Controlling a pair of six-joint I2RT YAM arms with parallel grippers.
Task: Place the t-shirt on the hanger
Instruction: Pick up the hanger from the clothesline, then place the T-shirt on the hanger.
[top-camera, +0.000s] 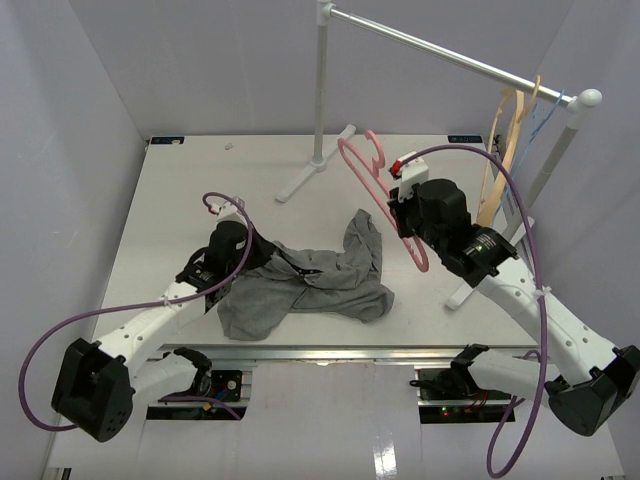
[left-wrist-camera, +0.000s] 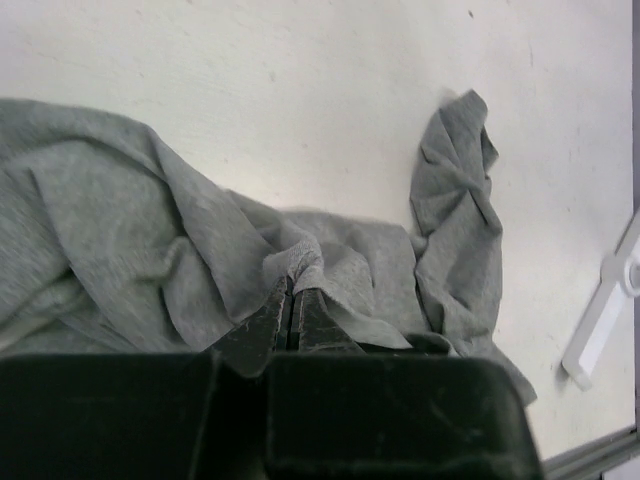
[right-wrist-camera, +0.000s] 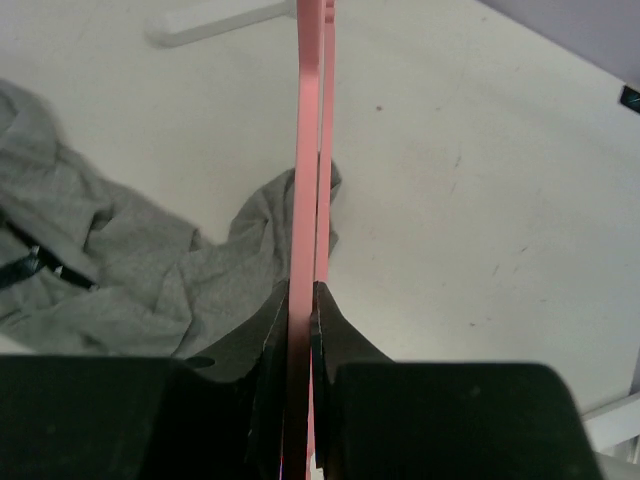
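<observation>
Plain mid-grey cotton t-shirt (top-camera: 310, 285) crumpled in a heap on white worktop (top-camera: 190, 190), near-middle, between the two arms. Long axis roughly left to right. Bulk bunched toward the left arm. One narrow twisted part at the heap's right end, pointing away toward the far edge. Folds and ridges throughout, nowhere spread flat.

Left pincer (left-wrist-camera: 292, 290) pressed together on a small raised fold of the t-shirt, cloth puckered over the tips. From above: low at the heap's left end, tips buried in grey cloth.

Pink plastic clothes hanger (top-camera: 385, 195) with curved hook, apparently lifted off the worktop, just right of the t-shirt's twisted part. Long axis diagonal, from far-left to near-right. Hook end toward the far edge, opposite end toward the right arm's base. Edge-on in the right wrist view, running straight away from the camera over the cloth's edge. Contact with the cloth not determinable.

Right pincer (right-wrist-camera: 302, 295) clamped tight on the hanger partway along its length, thin pink bar sandwiched between the two black fingers.

White garment rack (top-camera: 430, 45) at far right. Tan wooden hanger (top-camera: 510, 140) and thin blue wire hanger (top-camera: 545, 115) hung at the rail's right end.
</observation>
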